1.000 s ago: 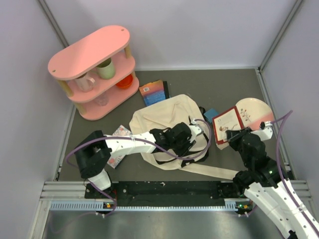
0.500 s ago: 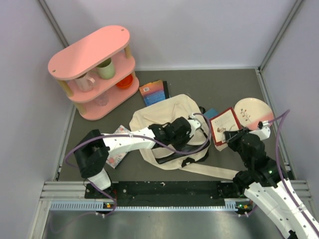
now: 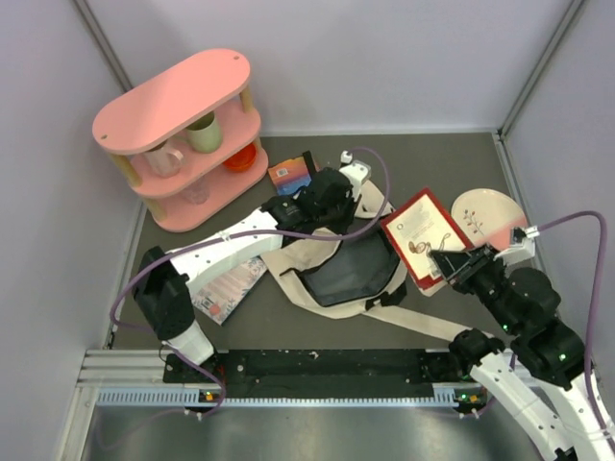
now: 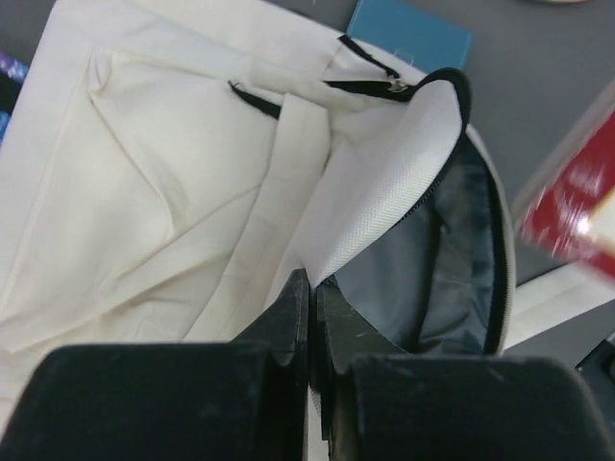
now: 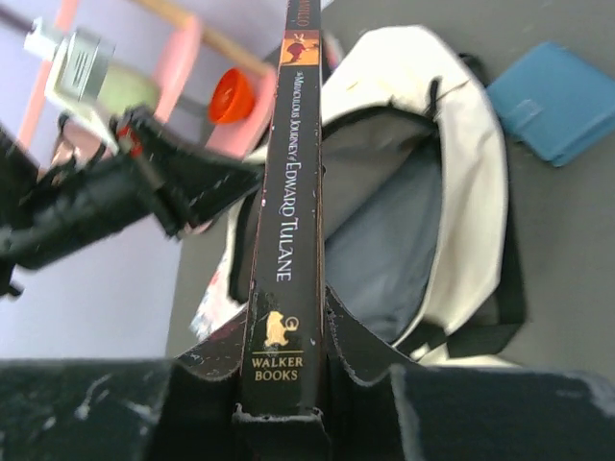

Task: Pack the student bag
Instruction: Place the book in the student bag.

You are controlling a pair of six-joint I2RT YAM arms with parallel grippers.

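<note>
The student bag (image 3: pixel 298 252), cream canvas with black trim, lies mid-table with its mouth gaping and its dark grey lining (image 3: pixel 351 274) exposed. My left gripper (image 3: pixel 332 219) is over the bag's far side, shut on the white-lined edge of the bag's opening (image 4: pixel 384 192), and holds that edge up. In the left wrist view the black fingers (image 4: pixel 293 317) pinch the fabric. My right gripper (image 3: pixel 452 261) is shut on a red-covered book (image 3: pixel 418 235), held just right of the opening. The right wrist view shows its black spine (image 5: pixel 293 192) between the fingers (image 5: pixel 360 336), above the bag (image 5: pixel 471 144).
A pink shelf (image 3: pixel 183 134) with mugs and an orange bowl (image 3: pixel 240 158) stands at the back left. An orange and blue book (image 3: pixel 291 173) lies behind the bag, a patterned booklet (image 3: pixel 226 283) to its left, a pink plate (image 3: pixel 490 211) right. A blue notebook (image 5: pixel 557 96) lies beside the bag.
My left gripper closed on the bag's edge and pulled it up and back, spreading the mouth open. My right gripper lifted the book and tilted it toward the opening.
</note>
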